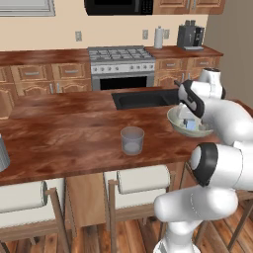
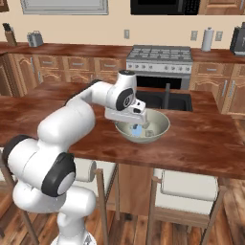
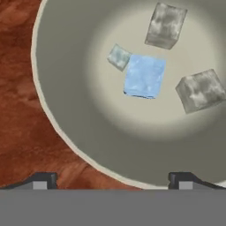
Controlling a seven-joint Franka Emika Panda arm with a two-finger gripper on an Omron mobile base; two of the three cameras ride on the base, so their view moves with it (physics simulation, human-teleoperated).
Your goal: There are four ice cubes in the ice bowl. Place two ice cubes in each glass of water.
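We see the wooden counter (image 1: pixel 64 133) bearing the ice bowl (image 3: pixel 66 110), partly hidden by our arm. The short glass (image 1: pixel 132 140) stands apart. Four ice cubes (image 3: pixel 144 76) lie inside. Our gripper (image 3: pixel 112 178) hangs above, spread wide, empty.

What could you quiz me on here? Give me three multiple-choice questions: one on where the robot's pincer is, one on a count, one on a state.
1. Where is the pincer?
A. over the stove
B. over the bowl
C. over the short glass

2. How many ice cubes lie in the bowl?
A. two
B. three
C. four

3. What state is the pincer in?
A. open, holding nothing
B. shut on a cube
C. shut on the glass

Answers:
1 B: both base views show the hand hanging above the bowl.
2 C: the hand view shows one blue, two larger grey and one small pale cube.
3 A: its fingertips stand wide apart with nothing between them.
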